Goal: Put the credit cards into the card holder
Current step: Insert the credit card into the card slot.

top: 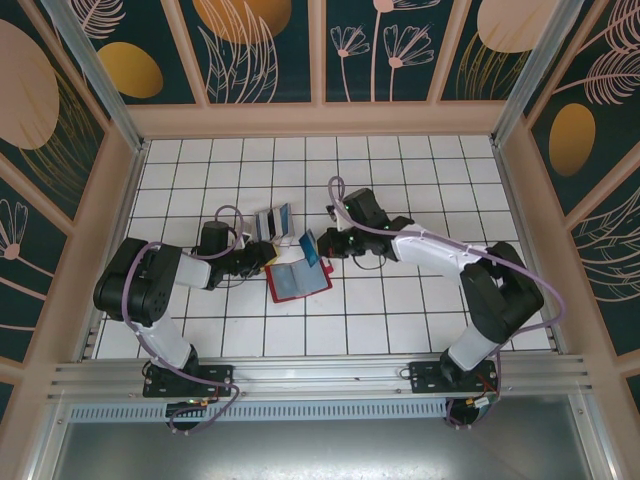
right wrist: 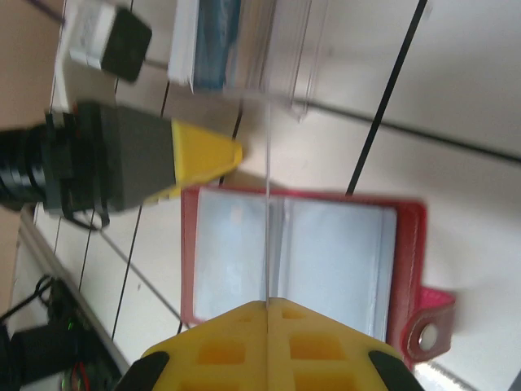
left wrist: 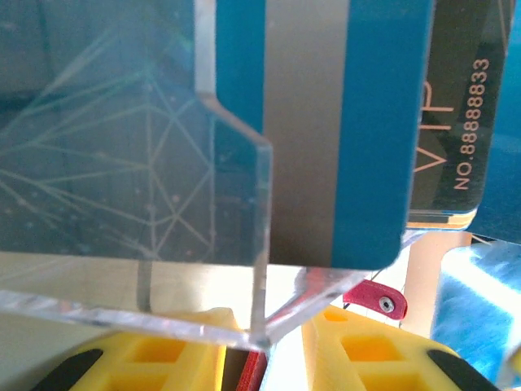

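Pockets up, the card holder (top: 298,282) lies open near the middle of the worktop (top: 400,330), the right hand (right wrist: 267,303) at its 12 o'clock edge pinched shut on one blue credit card (top: 310,247), the left hand (left wrist: 273,326) at its 10 o'clock with jaws slightly apart beside the clear box (top: 275,222) that stands at 11 o'clock with more cards (left wrist: 383,122) inside.

Probably lab enclosure: aluminium frame (top: 320,372), tiled base (top: 400,325), patterned walls (top: 385,50).
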Controlling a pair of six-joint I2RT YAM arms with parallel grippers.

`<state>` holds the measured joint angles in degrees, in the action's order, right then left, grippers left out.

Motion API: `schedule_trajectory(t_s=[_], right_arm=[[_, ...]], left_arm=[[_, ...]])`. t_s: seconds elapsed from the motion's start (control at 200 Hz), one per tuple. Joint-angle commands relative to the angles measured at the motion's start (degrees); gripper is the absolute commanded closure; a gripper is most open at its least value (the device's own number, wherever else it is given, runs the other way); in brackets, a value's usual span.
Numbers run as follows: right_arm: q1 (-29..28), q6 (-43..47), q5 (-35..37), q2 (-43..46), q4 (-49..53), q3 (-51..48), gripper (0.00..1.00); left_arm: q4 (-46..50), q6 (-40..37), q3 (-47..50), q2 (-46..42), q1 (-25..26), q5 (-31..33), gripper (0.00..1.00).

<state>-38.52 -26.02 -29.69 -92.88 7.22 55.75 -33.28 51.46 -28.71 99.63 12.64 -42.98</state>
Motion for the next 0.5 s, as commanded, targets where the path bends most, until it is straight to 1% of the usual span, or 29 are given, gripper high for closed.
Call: schedule_trajectory(t_s=[0.0, 0.06, 0.155, 0.215, 0.41, 0.495], right_arm=[[0.03, -0.34, -11.60, -1.85, -7.93, -3.57, 1.00], [0.11, -1.29, -13.19, -2.68, -10.67, -5.01, 1.00], [0.37, -1.47, -13.71, -3.90, -12.53, -7.01, 1.00], [0.92, -1.79, -14.23, -4.64, -13.87, -8.29, 1.00], [2.56, -2.78, -17.32, -7.82, -18.89, -11.75, 1.00], [2.67, -2.81, -18.53, -9.56, -19.77, -11.80, 1.00]], left_arm=[[8.28, -3.08, 1.39, 3.52, 0.20, 8.40, 0.69], [8.68, -3.48, 1.81, 3.05, 0.23, 9.18, 0.73], [11.04, -4.85, 1.24, 3.51, 0.21, 9.52, 0.81], [10.36, -4.48, 1.83, 3.40, 0.24, 9.33, 0.86], [9.04, -3.94, 2.23, 4.76, 0.20, 9.00, 0.91], [8.85, -3.99, 2.58, 4.58, 0.25, 9.93, 0.95]])
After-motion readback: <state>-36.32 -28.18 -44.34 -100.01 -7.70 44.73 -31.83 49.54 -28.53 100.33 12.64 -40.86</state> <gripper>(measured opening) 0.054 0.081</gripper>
